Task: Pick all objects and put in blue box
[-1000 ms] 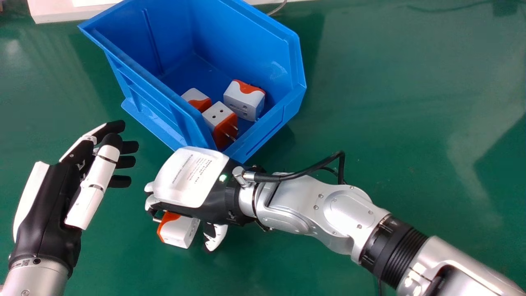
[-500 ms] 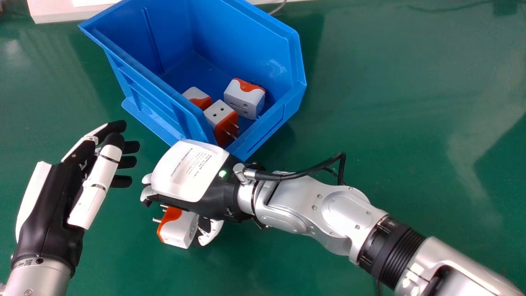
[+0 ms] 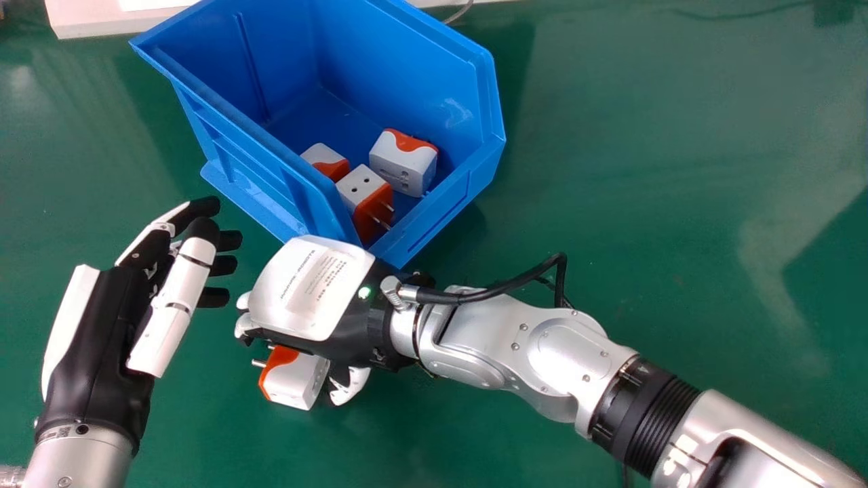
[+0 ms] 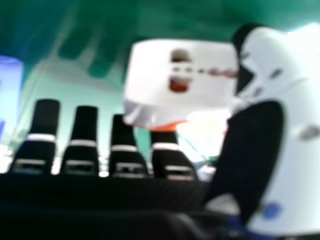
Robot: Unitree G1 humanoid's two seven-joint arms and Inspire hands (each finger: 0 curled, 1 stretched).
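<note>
On a smooth green table, one blue plastic box stands beyond the robot's right hand, poised palm-down, thumb and fingers apart. The left hand hovers, open, at left. Three blocky orange-and-white adapters lie boxed; a fourth adapter sits partly beneath the right hand.

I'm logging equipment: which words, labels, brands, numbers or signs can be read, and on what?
Right hand: printed lines on its white back, too small to quote.
Left wrist: a small square code, too small to read.
Right arm: a tiny mark on black ring, unreadable.
Blue box: no readable print.
</note>
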